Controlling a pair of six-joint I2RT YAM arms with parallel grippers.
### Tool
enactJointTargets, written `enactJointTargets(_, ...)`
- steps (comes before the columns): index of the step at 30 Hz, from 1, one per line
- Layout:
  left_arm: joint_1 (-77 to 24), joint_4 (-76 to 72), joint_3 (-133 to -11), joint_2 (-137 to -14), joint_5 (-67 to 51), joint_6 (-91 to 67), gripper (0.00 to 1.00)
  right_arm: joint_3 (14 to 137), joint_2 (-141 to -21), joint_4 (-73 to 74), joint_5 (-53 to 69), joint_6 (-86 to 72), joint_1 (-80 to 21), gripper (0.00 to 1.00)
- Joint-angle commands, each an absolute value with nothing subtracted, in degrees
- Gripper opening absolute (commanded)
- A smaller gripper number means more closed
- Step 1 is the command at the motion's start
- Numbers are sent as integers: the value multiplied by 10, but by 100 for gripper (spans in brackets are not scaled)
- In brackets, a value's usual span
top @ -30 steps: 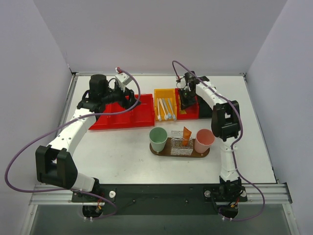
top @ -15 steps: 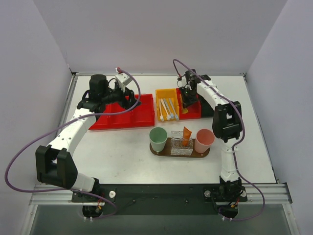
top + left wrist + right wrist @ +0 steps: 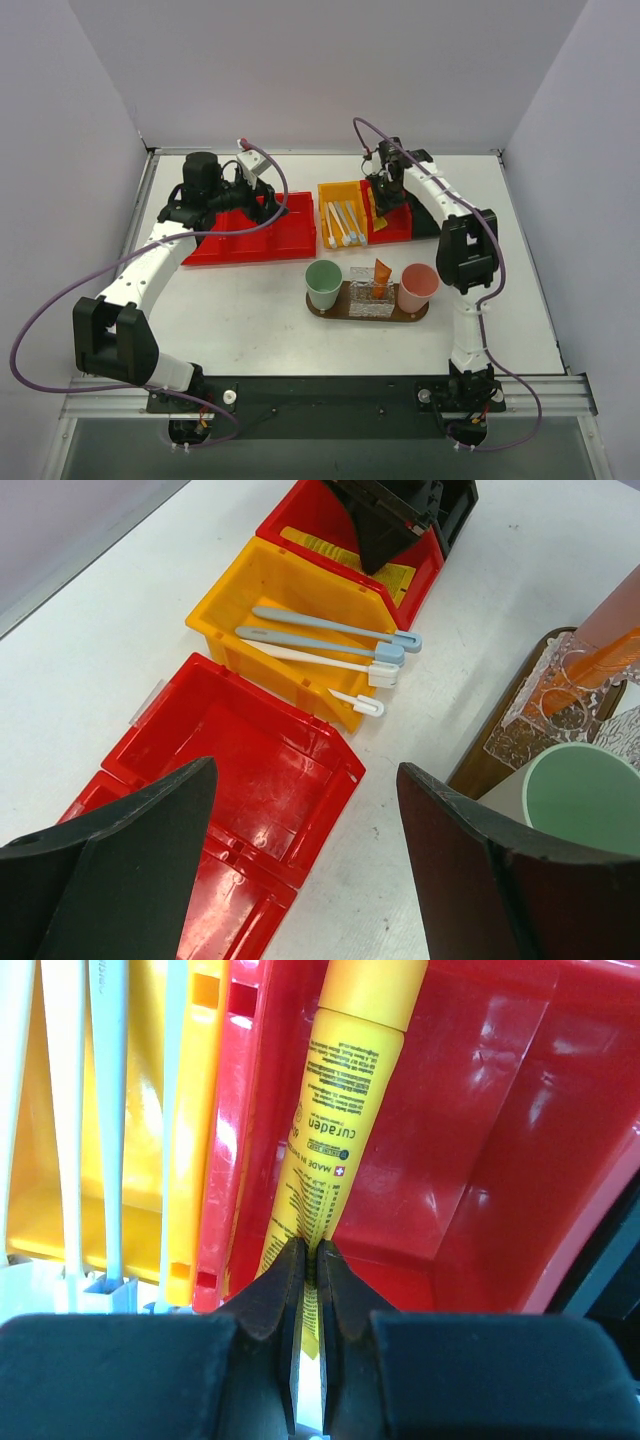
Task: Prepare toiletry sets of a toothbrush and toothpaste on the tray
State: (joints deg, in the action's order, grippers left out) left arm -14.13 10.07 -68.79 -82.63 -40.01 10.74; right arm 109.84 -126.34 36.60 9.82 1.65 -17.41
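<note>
One yellow toothpaste tube (image 3: 340,1130), hugging the red bin (image 3: 480,1160) wall, sits pinched in the right gripper (image 3: 308,1260); left gripper (image 3: 305,780) gapes wide.

Right pincer (image 3: 383,198) sits in the small red bin (image 3: 400,232) (toothbrushes (image 3: 345,224) lie alongside).

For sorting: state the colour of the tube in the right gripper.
Yellow tube, dark lettering; clearest in right wrist view.
</note>
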Motion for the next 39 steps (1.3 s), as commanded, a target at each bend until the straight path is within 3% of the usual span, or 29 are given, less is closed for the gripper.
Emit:
enactJointTargets(1,-137,91,-686,-828,-421,117,83,1117,-1200,388,82,20,-180,0)
enactJointTargets(16,-139,69,-727,-847,-443,69,83,1133,-1113,397,74,30,-179,0)
enactJointTargets(27,-157,-24,-808,-918,-518,-104,83,1127,-1018,396,285,29,-193,0)
enactJointTargets(39,-181,-209,-817,-972,-574,-330,84,1067,-947,381,334,73,-268,0)
